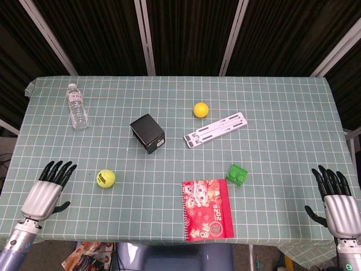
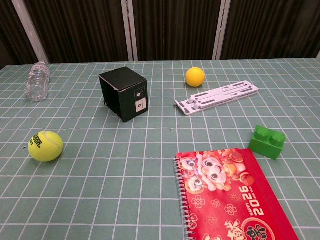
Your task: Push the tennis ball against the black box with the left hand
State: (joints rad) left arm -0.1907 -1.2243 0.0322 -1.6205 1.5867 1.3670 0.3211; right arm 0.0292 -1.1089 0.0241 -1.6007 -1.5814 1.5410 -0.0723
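1. The push has not started. The tennis ball [image 1: 105, 178] sits by itself on the surface [image 1: 282, 113], near the front edge and toward the left side.
2. The left robot hand [image 1: 48, 189] is just beside the ball, on its left, close to the front left corner. It is not touching the ball. Its fingers are spread out and it holds nothing.
3. The black box [image 1: 147, 133] is well apart from the ball. It sits farther back and more to the right, near the middle of the surface.
4. What is left, I think, is the whole job: the hand must reach the ball and roll it back and to the right until it touches the box.
5. The ball is round, so it has no long side and no pointing end. In the chest view its black writing faces the left.
6. The box is turned, so one corner points toward the front edge. The ball may meet a slanted side and slide off.
7. The right robot hand [image 1: 337, 197] rests near the front right corner, fingers spread, holding nothing.
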